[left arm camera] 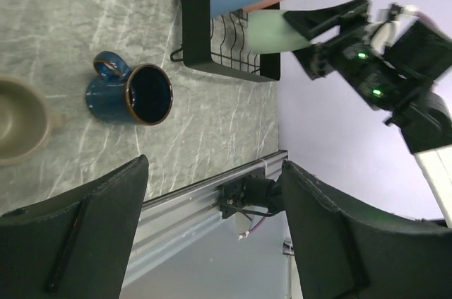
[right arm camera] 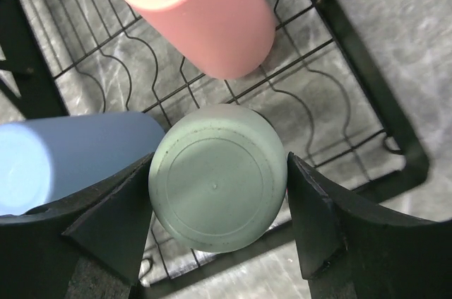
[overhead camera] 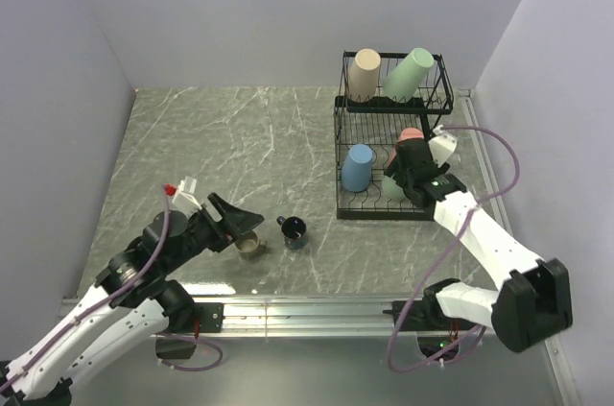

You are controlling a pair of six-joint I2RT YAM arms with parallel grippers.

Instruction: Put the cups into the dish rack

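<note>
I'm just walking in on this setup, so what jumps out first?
The black wire two-tier dish rack at the right rear, holding five tall tumblers. The right tool clasps a pale green matte tumbler on its lower tier, while a small olive-tan mug and a dark navy mug sit on the table by the open left tool.

I am reading no text, label, brand, number or sign in any of my three views. The base of the pale green cup point(right arm camera: 215, 186), sitting at six o'clock in my right wrist view, is showing only a plain moulded ring and a centre dot, with no lettering.
</note>
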